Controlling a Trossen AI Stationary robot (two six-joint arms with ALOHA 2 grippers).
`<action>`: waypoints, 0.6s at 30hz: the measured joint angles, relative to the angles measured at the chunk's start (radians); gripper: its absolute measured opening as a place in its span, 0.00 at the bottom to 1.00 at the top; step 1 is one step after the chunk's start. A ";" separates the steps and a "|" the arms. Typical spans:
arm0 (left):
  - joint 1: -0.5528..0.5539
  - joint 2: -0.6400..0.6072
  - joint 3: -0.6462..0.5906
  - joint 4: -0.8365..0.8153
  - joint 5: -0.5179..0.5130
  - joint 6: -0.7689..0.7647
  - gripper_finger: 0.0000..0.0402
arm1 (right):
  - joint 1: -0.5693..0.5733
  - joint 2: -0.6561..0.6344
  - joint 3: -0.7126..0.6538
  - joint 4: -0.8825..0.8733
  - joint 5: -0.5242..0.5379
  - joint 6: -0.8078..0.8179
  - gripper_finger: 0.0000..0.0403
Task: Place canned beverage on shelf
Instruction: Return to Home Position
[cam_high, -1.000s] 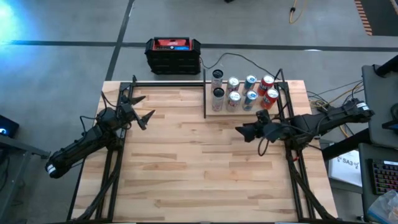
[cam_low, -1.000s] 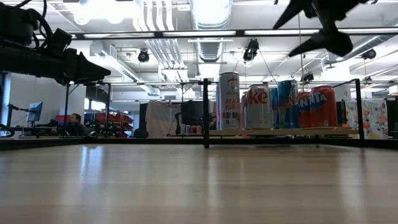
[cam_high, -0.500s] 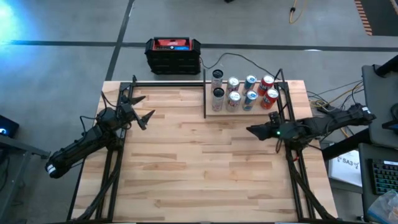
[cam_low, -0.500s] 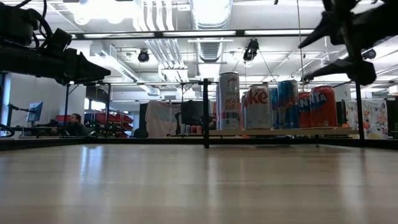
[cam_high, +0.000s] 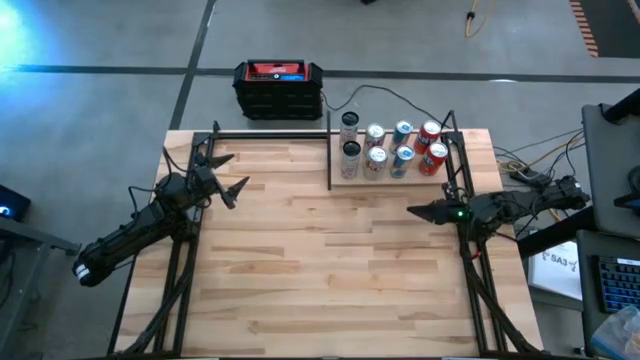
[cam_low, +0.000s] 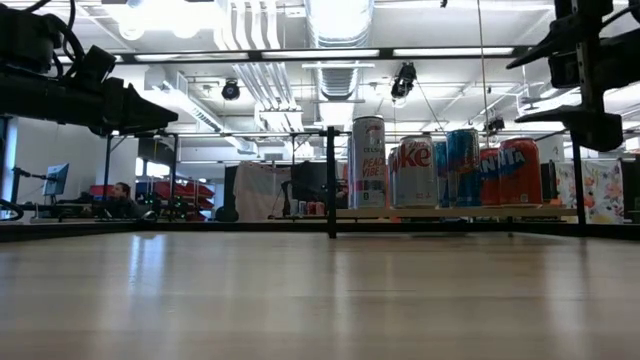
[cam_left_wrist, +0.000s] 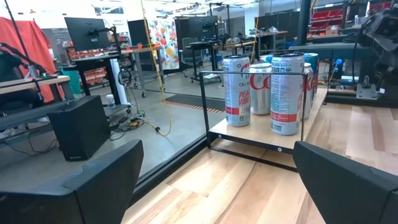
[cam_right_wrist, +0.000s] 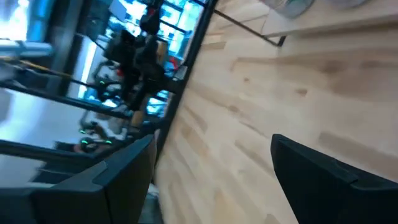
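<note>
Sizing up the cans: all on the shelf, both grippers empty

Eight cans (cam_high: 377, 157) stand upright on the shelf (cam_high: 390, 179) at the far right of the tabletop (cam_high: 320, 270). They sit in two rows of four, like paired with like as far as lids and labels tell. The left gripper (cam_high: 232, 176) hovers over the table's far-left part, fingers spread wide, nothing between them. The right gripper (cam_high: 420, 212) hangs near the shelf's front edge by the table's right side, raised well off the wood, fingers likewise parted and holding nothing.

How would one of these handle? My read: sealed and full, so fairly weighty for its size and stiff. The thin metal wall would dent under a hard pinch, though, and the smooth printed skin is slippery. The best hold looks like mid-body, across the width, kept upright. The tall slim can (cam_low: 368, 162) looks the tippiest. They're packed close, so a wide approach risks nudging a neighbour.

Now the views. Only the high view shows the two-by-four layout. The low view collapses it into one line of four but gives labels and heights, the slim one tallest. The left wrist view catches the shelf's black rod frame from its end, cans lined up one behind another. The right wrist view offers only wood, a corner of the shelf and that arm's own spread fingers
</note>
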 joint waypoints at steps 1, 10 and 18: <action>0.000 0.000 0.000 0.000 0.000 0.000 0.99 | 0.000 -0.010 -0.006 0.012 -0.002 0.021 0.75; 0.000 0.000 0.000 0.000 0.000 0.000 0.99 | 0.000 -0.027 0.006 0.303 -0.027 -0.038 0.75; 0.000 0.000 0.000 0.000 0.000 0.000 0.99 | 0.000 0.015 0.006 0.484 -0.177 -0.261 0.75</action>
